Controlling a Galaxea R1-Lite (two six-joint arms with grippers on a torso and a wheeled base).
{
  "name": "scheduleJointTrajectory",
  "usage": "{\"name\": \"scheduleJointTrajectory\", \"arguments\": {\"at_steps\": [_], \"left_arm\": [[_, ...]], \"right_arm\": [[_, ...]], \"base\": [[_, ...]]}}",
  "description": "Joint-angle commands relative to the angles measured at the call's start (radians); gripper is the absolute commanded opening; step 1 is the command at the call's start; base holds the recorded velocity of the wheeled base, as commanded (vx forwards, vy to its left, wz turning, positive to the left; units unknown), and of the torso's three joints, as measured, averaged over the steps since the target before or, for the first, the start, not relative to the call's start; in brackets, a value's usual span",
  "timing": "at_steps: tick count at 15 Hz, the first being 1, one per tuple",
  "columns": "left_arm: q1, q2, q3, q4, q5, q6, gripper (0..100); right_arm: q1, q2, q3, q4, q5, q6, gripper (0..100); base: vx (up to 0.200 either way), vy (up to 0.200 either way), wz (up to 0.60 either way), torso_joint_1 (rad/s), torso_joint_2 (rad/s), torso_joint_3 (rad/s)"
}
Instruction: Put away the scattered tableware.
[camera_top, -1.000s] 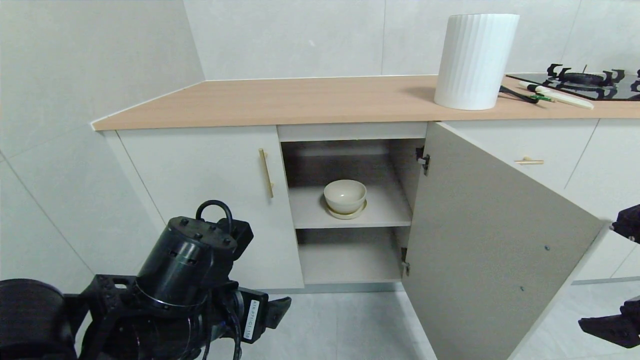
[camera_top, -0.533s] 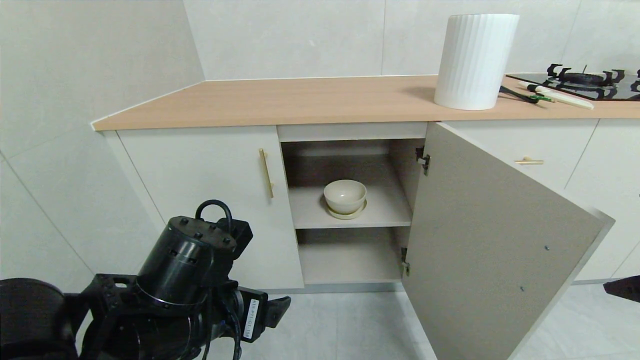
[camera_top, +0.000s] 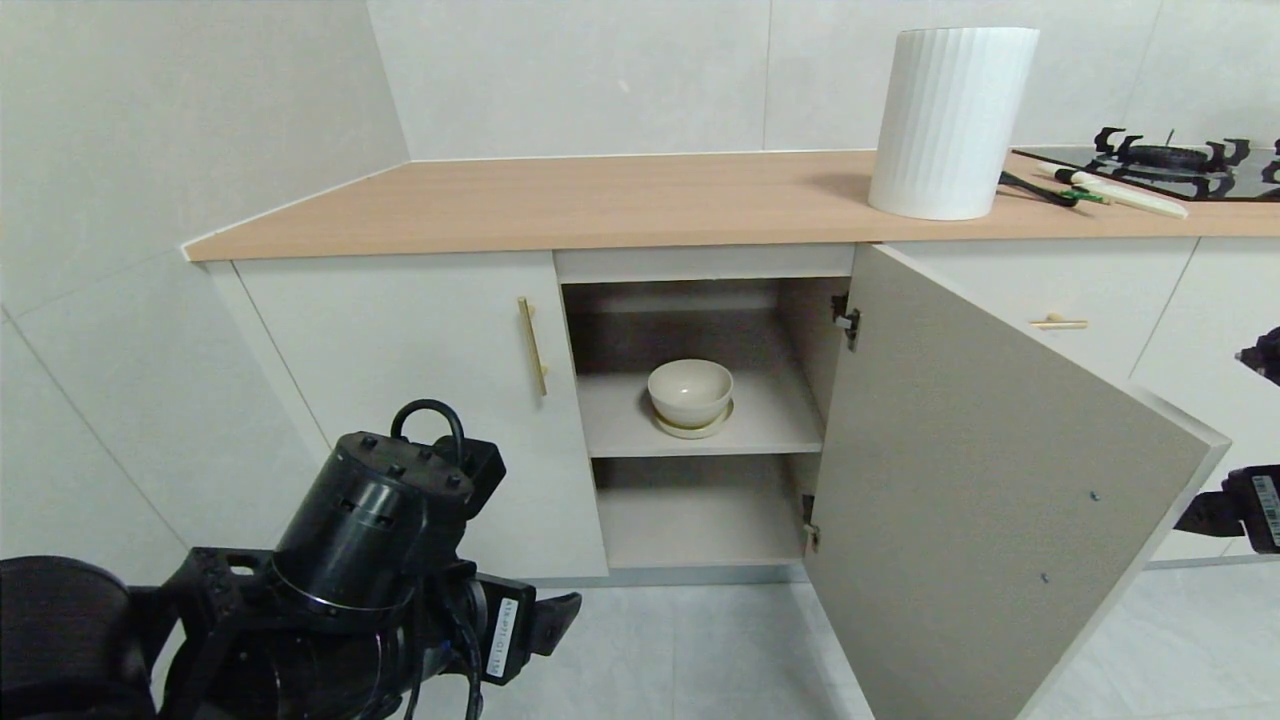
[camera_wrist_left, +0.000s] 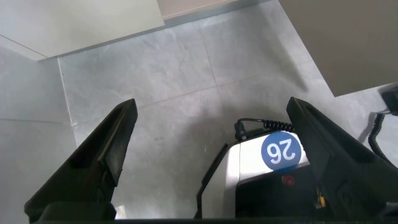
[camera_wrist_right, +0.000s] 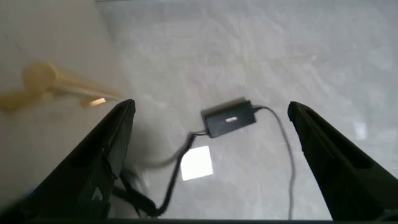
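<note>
light wood worktop (camera_top: 600, 205) runs along the tiled wall. tall white ribbed canister (camera_top: 950, 120) stands on it near the hob (camera_top: 1170, 160), with a cream-handled utensil (camera_top: 1120, 192) lying at the hob's near edge.

below, the cupboard door (camera_top: 980, 480) is swung wide open. the door beside it, with the gold bar handle (camera_top: 533, 345), is shut.

head view: beige bowl (camera_top: 690, 388) sits upright on a small plate (camera_top: 690, 430) on the upper shelf (camera_top: 780, 425), toward the front. lower shelf (camera_top: 690, 525) is under it. left arm (camera_top: 370, 540) is low at the near left, in front of the shut door and well apart from the bowl. right arm (camera_top: 1240, 505) is at the far right, past the open door's outer edge.

left wrist view looks down on grey floor tiles (camera_wrist_left: 186, 68). left claw (camera_wrist_left: 211, 109) has its fingers spread wide, floor showing between them.

right wrist view gives what the head view doesn't. right claw (camera_wrist_right: 211, 109) also has its fingers wide apart, above the floor. a black power brick (camera_wrist_right: 229, 118) and its cable lie on the floor between them. gold bar handle (camera_wrist_right: 43, 87) on a pale cabinet front is close to one finger.
</note>
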Motion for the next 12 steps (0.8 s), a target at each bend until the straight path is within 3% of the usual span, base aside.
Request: {"name": "scheduleJointTrajectory", "arguments": {"at_steps": [1, 9, 12], "left_arm": [[0.0, 0.001, 0.0, 0.0, 0.0, -0.002, 100], [0.0, 0.0, 0.0, 0.0, 0.002, -0.002, 100], [0.0, 0.0, 0.0, 0.0, 0.0, 0.0, 100]], "right_arm": [[-0.003, 0.051, 0.001, -0.018, 0.017, 0.024, 100], [0.013, 0.094, 0.07, -0.202, 0.045, 0.035, 100], [0.086, 0.091, 0.079, -0.205, 0.099, 0.075, 100]], "base": [[0.0, 0.0, 0.0, 0.0, 0.0, 0.0], [0.0, 0.0, 0.0, 0.0, 0.0, 0.0], [0.0, 0.0, 0.0, 0.0, 0.0, 0.0]]}}
